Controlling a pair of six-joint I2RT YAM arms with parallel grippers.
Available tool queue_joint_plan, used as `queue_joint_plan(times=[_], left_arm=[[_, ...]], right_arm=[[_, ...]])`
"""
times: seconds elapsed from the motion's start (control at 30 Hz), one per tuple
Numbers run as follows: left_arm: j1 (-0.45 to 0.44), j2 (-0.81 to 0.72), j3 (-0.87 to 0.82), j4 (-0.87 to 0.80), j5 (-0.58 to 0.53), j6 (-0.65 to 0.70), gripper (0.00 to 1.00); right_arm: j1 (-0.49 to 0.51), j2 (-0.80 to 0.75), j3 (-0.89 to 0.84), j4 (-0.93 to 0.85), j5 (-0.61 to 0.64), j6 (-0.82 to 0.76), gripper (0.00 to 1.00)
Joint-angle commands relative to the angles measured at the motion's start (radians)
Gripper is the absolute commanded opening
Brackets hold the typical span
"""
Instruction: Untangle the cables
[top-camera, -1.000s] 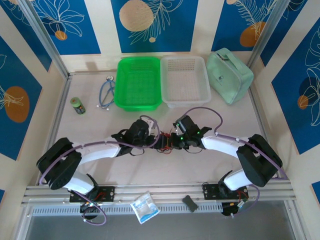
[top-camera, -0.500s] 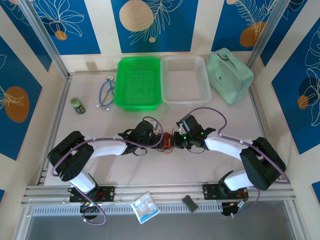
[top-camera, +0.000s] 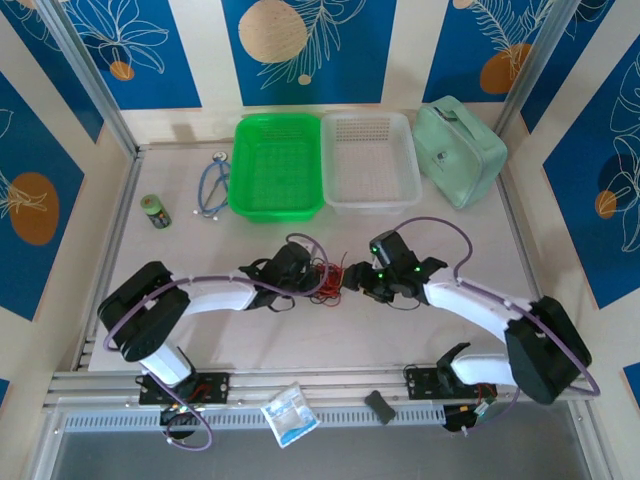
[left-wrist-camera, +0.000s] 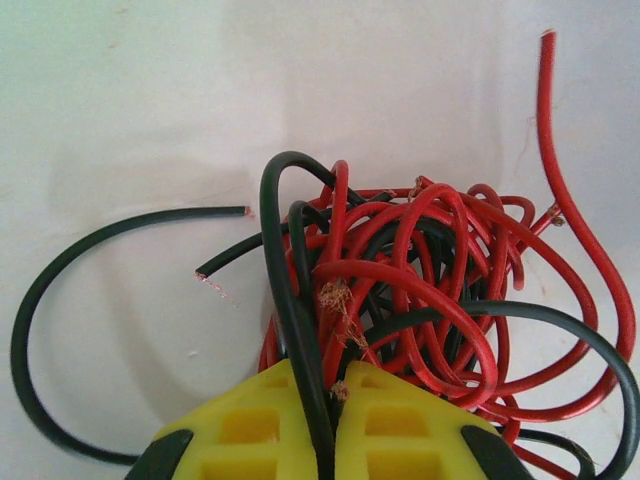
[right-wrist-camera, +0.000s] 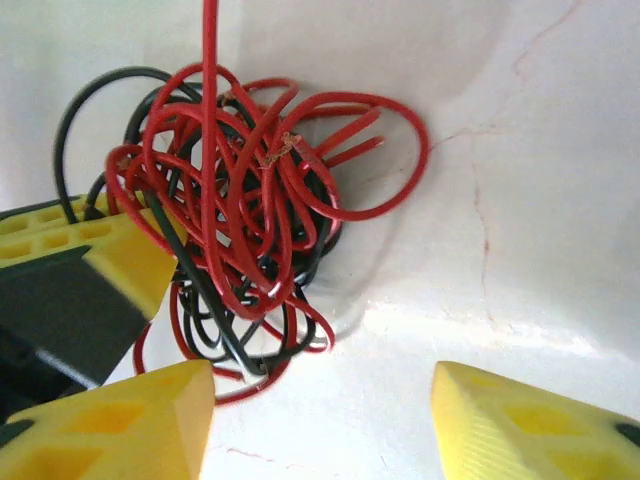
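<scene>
The cables (top-camera: 326, 273) lie in one tangle of thin red and black wires on the white table, between my two grippers. My left gripper (top-camera: 311, 279) is at the tangle's left side. In the left wrist view the left gripper (left-wrist-camera: 322, 378) is shut on a black cable that runs up into the cables (left-wrist-camera: 420, 260). My right gripper (top-camera: 353, 282) stands just right of the tangle. In the right wrist view the right gripper (right-wrist-camera: 320, 378) is open over bare table, with the cables (right-wrist-camera: 240, 200) just beyond its left finger. The left gripper's yellow finger (right-wrist-camera: 100, 245) shows against the tangle.
A green basket (top-camera: 277, 165) and a white basket (top-camera: 370, 160) stand at the back, with a mint case (top-camera: 458, 150) to their right. A blue stethoscope (top-camera: 212, 188) and a small green can (top-camera: 154, 210) lie back left. A packet (top-camera: 290, 413) sits on the near rail.
My left gripper has closed on a black cable in the tangle. My right gripper has opened, let go of the cables and drawn back to the right.
</scene>
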Motion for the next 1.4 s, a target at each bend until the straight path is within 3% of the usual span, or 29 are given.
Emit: queue_joint_plan(times=[0.0,0.1,0.17,0.37,0.7,0.83,1.07,1.23,1.3,1.37], left_arm=[[0.006,-0.030,-0.053,-0.016,-0.015,0.030,0.00],[0.006,-0.030,-0.090,0.075,0.035,0.035,0.00],[0.005,-0.030,-0.117,0.132,0.052,0.039,0.00],[0.006,-0.068,-0.223,0.312,0.065,0.090,0.00],[0.007,-0.077,-0.304,0.454,0.073,0.127,0.00],[0.007,-0.097,-0.354,0.541,0.074,0.119,0.00],[0.007,-0.208,-0.418,0.591,0.062,0.115,0.00],[0.007,-0.321,-0.446,0.535,0.035,0.122,0.00],[0.007,-0.370,-0.449,0.493,0.035,0.129,0.19],[0.007,-0.428,-0.457,0.449,0.034,0.135,0.46]], right_arm=[[0.019,-0.075,0.063,-0.153,0.055,0.015,0.72],[0.011,-0.088,0.105,-0.203,0.050,0.020,0.81],[-0.005,-0.066,0.121,-0.200,0.018,0.034,0.82],[-0.032,0.079,0.166,-0.102,-0.074,0.139,0.76],[0.057,0.310,0.226,-0.012,-0.048,0.234,0.70],[0.068,0.358,0.192,0.061,0.006,0.271,0.56],[0.072,0.372,0.181,0.093,0.038,0.239,0.03],[0.079,0.289,0.155,0.136,0.055,0.105,0.00],[0.085,0.243,0.138,0.163,0.059,0.018,0.00],[0.096,0.191,0.111,0.205,0.067,-0.089,0.00]])
